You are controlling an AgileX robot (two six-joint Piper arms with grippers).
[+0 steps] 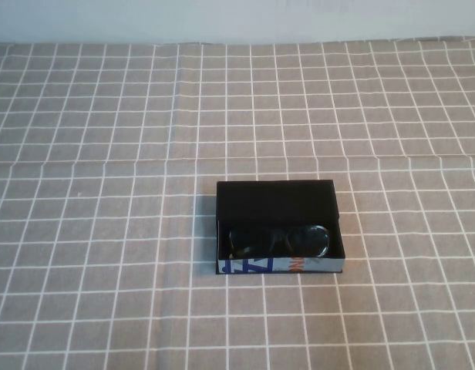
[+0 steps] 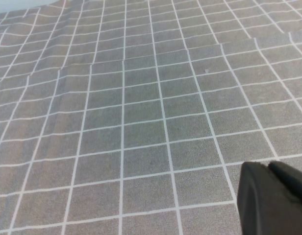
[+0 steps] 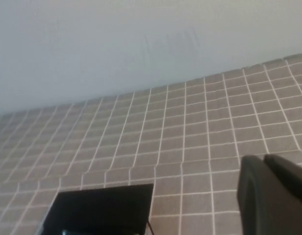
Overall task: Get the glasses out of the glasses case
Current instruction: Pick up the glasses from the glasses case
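Grey checked cloth (image 1: 106, 231), glasses (image 1: 277, 240) lying in open glasses case (image 1: 276, 202) mid-table, untouched; left gripper (image 2: 273, 198) and right gripper (image 3: 273, 196) off-table, both closed; reach likely next.

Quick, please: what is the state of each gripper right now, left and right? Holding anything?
Left gripper: over bare cloth, holding nothing seen; closed.
Right gripper: near the glasses case, not touching it; closed and empty.
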